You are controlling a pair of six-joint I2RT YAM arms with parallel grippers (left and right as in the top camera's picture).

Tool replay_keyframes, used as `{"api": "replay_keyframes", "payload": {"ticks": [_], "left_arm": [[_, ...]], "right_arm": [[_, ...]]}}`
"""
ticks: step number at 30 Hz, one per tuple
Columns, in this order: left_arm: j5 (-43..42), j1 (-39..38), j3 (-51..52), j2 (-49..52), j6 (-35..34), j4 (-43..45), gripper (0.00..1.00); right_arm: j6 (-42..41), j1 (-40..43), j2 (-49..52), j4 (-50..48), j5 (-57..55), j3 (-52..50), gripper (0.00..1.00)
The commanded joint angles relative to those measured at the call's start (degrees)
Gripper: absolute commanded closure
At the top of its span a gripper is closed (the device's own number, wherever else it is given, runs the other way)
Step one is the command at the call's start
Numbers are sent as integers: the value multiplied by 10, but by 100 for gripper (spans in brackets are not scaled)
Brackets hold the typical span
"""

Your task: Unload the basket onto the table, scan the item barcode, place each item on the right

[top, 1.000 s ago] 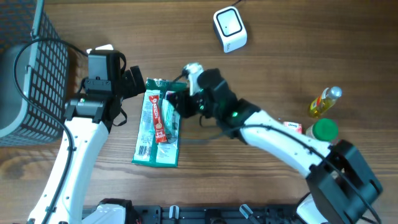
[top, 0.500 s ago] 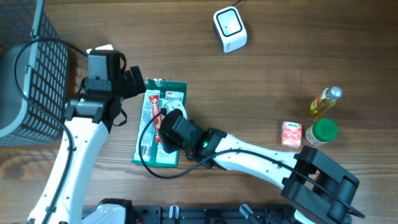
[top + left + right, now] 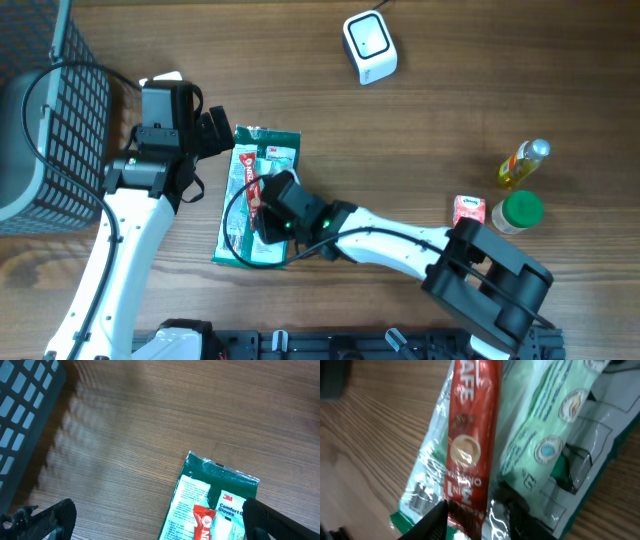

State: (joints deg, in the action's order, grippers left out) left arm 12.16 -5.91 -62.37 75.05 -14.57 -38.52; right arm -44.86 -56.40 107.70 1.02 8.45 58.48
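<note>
- Overhead view: the green 3M glove packet [image 3: 240,245] is being shown lying flat on the wooden table [image 3: 420,120], at the 9 o'clock side of centre, with its long axis running from 12 to 6 o'clock.
- A red coffee sachet [image 3: 252,192] is being carried on top of the packet, lengthwise along it.
- The right gripper [image 3: 266,208] is being shown low over the sachet, with its arm reaching in from 4 o'clock.
- Right wrist view: the near end of the sachet [image 3: 470,440] is being straddled by the right gripper [image 3: 475,520], whose fingers [image 3: 432,522] are being seen at 7 and 5 o'clock of the frame. The jaws are being kept narrow, but whether the sachet is being pinched cannot be told.
- A blurred, barcode-like print [image 3: 421,496] is being shown at 8 o'clock of the sachet, on the glove packet [image 3: 555,425].
- The left gripper [image 3: 220,133] is being held wide apart, gripping nothing, at 11 o'clock of the packet and just beside its top corner.
- Left wrist view: the fingers [image 3: 50,517] of the left gripper [image 3: 157,510] are being seen at the two lower corners, with the packet [image 3: 215,495] lying between them.
- The white barcode scanner [image 3: 370,45] is being shown at 1 o'clock of the packet, well apart from it.
- A dark wire basket [image 3: 40,130] is being shown at the table's 9 o'clock edge.
- An oil bottle [image 3: 522,165], a pink carton [image 3: 468,212] and a green-lidded jar [image 3: 522,210] are being shown grouped at 3 o'clock.
</note>
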Motion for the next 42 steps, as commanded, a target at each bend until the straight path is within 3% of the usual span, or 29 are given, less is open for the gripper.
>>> {"api": "replay_keyframes", "payload": {"ticks": [1, 11, 12, 14, 17, 21, 22, 27, 37, 42], "left_arm": [[3, 2, -7, -2, -9, 2, 0], [3, 2, -7, -2, -9, 2, 0], [3, 2, -7, -2, -9, 2, 0], [3, 2, -7, -2, -9, 2, 0], [3, 2, -7, -2, -9, 2, 0], [3, 2, -7, -2, -9, 2, 0], [3, 2, -7, -2, -9, 2, 0], [3, 2, -7, -2, -9, 2, 0], [3, 2, -7, -2, -9, 2, 0], [3, 2, -7, -2, -9, 2, 0]], "right_arm": [[-25, 12, 9, -10, 44, 0, 62], [-32, 14, 41, -36, 63, -1, 69], [-30, 14, 44, -40, 63, -1, 72], [-4, 14, 40, -47, 66, -1, 96], [23, 14, 9, -31, 45, 0, 96], [121, 14, -104, 79, -83, 0, 96], [177, 14, -139, 129, -138, 0, 96], [391, 14, -151, 211, -302, -1, 96], [639, -3, -71, 118, -512, -1, 96], [754, -27, -14, 25, -611, 0, 96]]}}
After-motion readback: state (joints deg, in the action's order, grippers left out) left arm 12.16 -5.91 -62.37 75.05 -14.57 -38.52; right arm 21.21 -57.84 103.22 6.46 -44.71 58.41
